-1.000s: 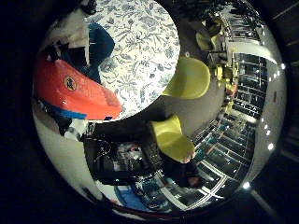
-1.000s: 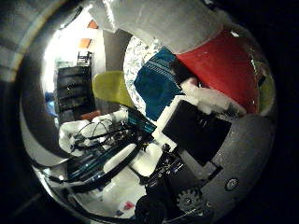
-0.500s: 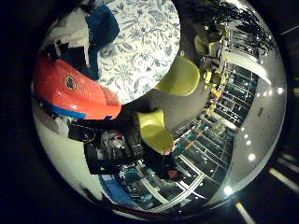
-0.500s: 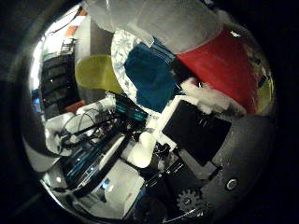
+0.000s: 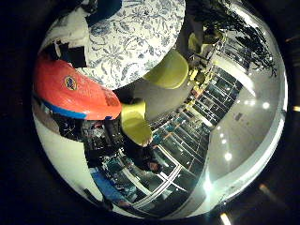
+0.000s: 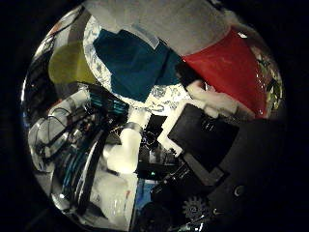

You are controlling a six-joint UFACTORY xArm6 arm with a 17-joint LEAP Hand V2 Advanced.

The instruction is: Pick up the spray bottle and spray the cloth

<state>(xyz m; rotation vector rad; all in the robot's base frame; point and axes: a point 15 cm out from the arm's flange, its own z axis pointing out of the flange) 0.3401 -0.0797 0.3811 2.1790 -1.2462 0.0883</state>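
Observation:
The spray bottle has a red body [image 6: 230, 66] and a blue band. It sits close against my palm and also fills one side of the little finger side view [image 5: 75, 89]. My right hand [image 6: 208, 140] shows as black and white fingers curled beside the red part, shut on the bottle. The blue cloth [image 6: 135, 60] lies on a round table with a white and blue flowered cover [image 5: 141, 37], below the raised bottle. An edge of the cloth also shows in the little finger side view [image 5: 103, 7].
Yellow chairs [image 5: 169, 70] [image 5: 134, 122] stand by the table, and another shows in the thumb side view [image 6: 68, 63]. Desks with equipment and shelving [image 5: 178, 150] lie beyond. The arm's white links [image 6: 126, 150] reach into the thumb side view.
The whole picture has shifted, so the hand has moved with the bottle still in it. The blue cloth now fills more of the thumb side view.

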